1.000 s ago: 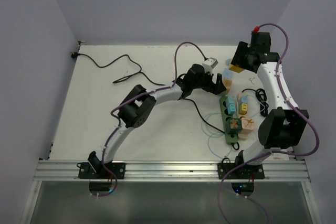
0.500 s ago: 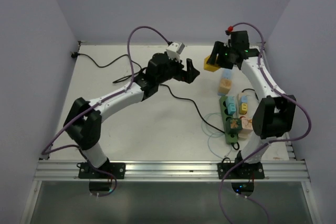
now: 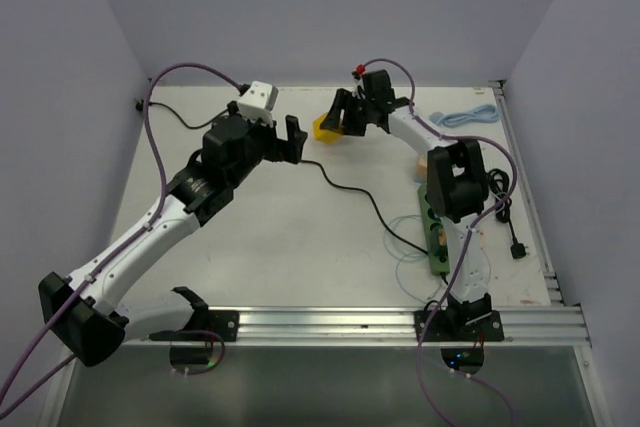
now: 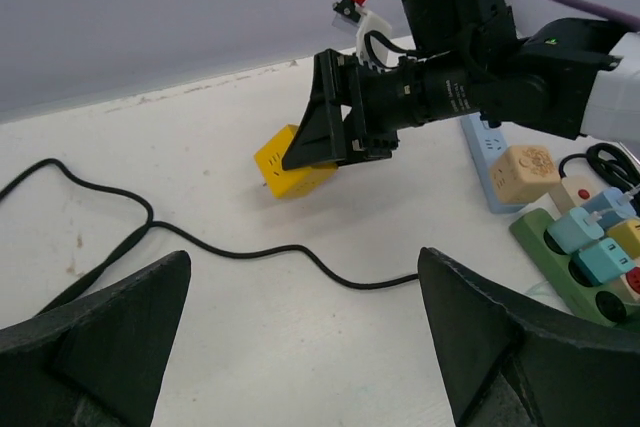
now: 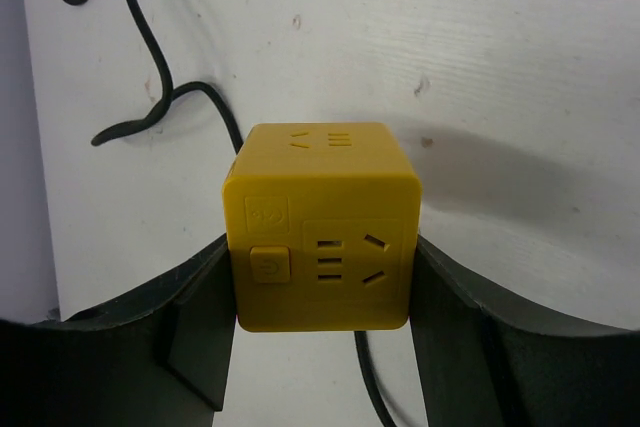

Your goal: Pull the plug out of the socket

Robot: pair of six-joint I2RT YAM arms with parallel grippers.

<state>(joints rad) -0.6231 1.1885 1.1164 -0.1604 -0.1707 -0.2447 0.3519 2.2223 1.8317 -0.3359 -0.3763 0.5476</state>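
Plainly, the plug (image 5: 320, 237) is off the socket (image 3: 437, 247). It is a yellow cube, pinched between the right arm's (image 3: 440, 172) jaws, which stand narrowed against two opposite faces. It hangs tilted, low over the far middle of the worktop (image 3: 280, 247) and well apart from the socket, which lies at the right by that arm's base. Whether a corner touches the worktop we cannot tell. The left arm's (image 3: 150, 237) jaws are spread wide and hold nothing; they face the plug from well above and off to the side.

We judge the plug to be light, hard plastic, stiff and rather smooth, so it could twist in a loose pinch. Flat opposite faces are the place to hold it, clear of the button face and the outlet holes.

Counting, we see one yellow plug in the jaws, one dark green socket and one light blue strip (image 4: 485, 152). That strip carries one beige cube (image 4: 525, 169), and there are two teal cubes (image 4: 575, 230) on the socket. One black cable (image 3: 350, 187) crosses the middle.
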